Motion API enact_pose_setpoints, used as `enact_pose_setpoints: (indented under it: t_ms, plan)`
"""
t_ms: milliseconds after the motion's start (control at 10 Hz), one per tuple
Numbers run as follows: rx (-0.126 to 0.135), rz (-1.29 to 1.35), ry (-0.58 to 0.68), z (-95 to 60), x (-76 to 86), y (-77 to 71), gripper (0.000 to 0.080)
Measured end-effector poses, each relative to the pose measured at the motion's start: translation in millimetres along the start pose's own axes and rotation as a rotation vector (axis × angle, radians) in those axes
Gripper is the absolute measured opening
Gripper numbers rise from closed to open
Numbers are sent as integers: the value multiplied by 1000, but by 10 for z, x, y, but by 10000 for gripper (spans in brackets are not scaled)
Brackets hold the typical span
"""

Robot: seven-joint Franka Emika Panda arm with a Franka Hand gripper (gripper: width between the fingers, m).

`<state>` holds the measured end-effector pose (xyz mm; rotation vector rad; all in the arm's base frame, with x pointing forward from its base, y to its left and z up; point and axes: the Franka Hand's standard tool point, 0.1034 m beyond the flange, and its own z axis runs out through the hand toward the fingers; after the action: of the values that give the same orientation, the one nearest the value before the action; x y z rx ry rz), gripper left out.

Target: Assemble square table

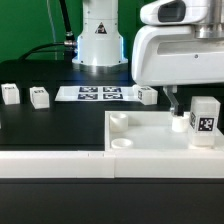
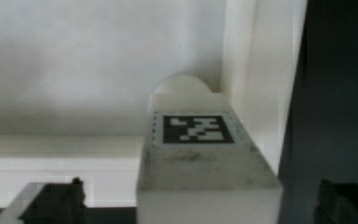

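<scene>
We see our tool (image 2: 197,200) spread wide, fingers either side of the upright tagged leg (image 1: 205,122) on the square top (image 1: 150,140).

We are seeing a black table (image 1: 40,125) carrying the marker board (image 1: 98,94). A first leg (image 1: 11,94) and second leg (image 1: 39,97) are lying at the exterior view's left. A third leg (image 1: 147,94) is sitting just beside the board, and the square top (image 1: 150,138) is lying at the exterior view's front right.
</scene>
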<state>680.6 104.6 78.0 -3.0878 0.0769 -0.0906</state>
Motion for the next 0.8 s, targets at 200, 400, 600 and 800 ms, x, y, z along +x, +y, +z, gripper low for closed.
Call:
enact_pose_setpoints:
  t_ms: [200, 400, 600, 800]
  plan:
    - [0, 23, 0, 1, 0, 4, 475]
    - [-1, 174, 0, 1, 3, 15, 288]
    - [-4, 385, 1, 9, 4, 30, 288]
    - [-4, 735, -6, 9, -1, 49, 288]
